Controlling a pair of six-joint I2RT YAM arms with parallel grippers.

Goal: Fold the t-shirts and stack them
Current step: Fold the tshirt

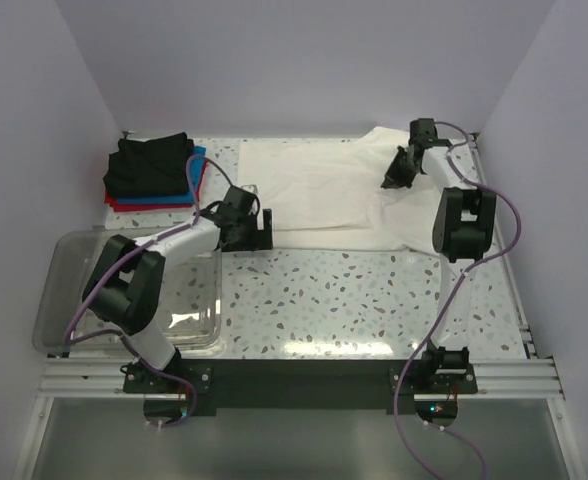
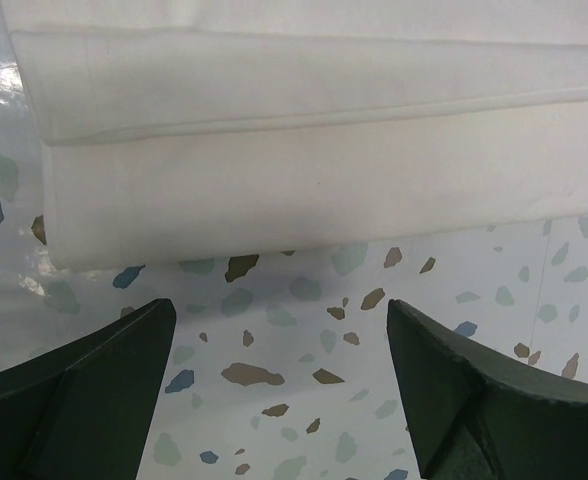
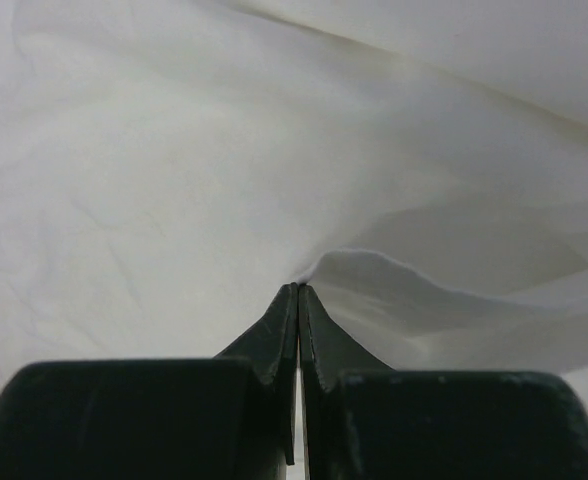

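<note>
Top view: a white t-shirt point(image 1: 314, 190) lies spread on the far half of the speckled bench point(image 1: 354, 300), reaching from the middle to the right edge, where its cloth is rumpled and raised. The left tool point(image 1: 266, 228) sits low over the bench just beside the shirt's near-left edge, its fingers spread wide with nothing between them. The left wrist view shows the layered hem of the shirt point(image 2: 304, 150) just ahead of the open fingers point(image 2: 94, 390). The right tool point(image 1: 392, 178) stands over the shirt's far-right part, and in the right wrist view its fingers point(image 3: 279, 330) are pressed together, pinching a raised fold of the white cloth point(image 3: 174, 150). At far left rests a stack of folded t-shirts point(image 1: 152, 165), black on top of blue and red. A clear plastic tub point(image 1: 74, 300) stands at near left.
</note>
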